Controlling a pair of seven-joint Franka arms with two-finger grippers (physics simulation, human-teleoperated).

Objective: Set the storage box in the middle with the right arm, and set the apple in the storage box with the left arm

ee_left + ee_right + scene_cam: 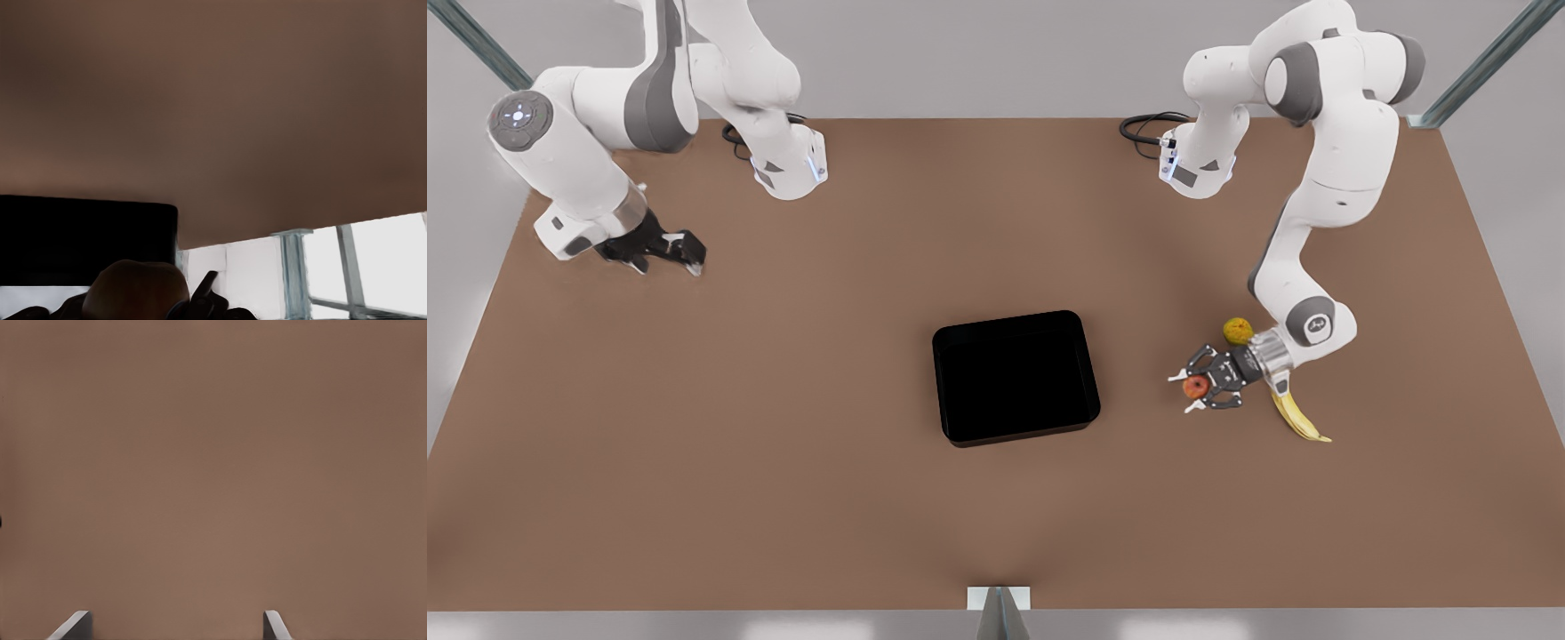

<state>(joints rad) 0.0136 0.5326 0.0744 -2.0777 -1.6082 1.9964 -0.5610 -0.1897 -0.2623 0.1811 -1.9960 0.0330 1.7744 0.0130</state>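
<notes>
No readable text, no labels, no brands, no numbers, no signs

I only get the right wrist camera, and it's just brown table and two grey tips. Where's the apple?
Observer: The apple is at the left gripper, on the front view's right side.
Operator: Is the black box near it?
Observer: The storage box sits near the middle of the table, apart from the apple, toward the front view's left of it.
Operator: Anything else by the apple?
Observer: A yellow bumpy fruit and a banana lie close behind that gripper.
Operator: Where's my gripper?
Observer: The right gripper waits, open, over bare table at the front view's far left.
</notes>
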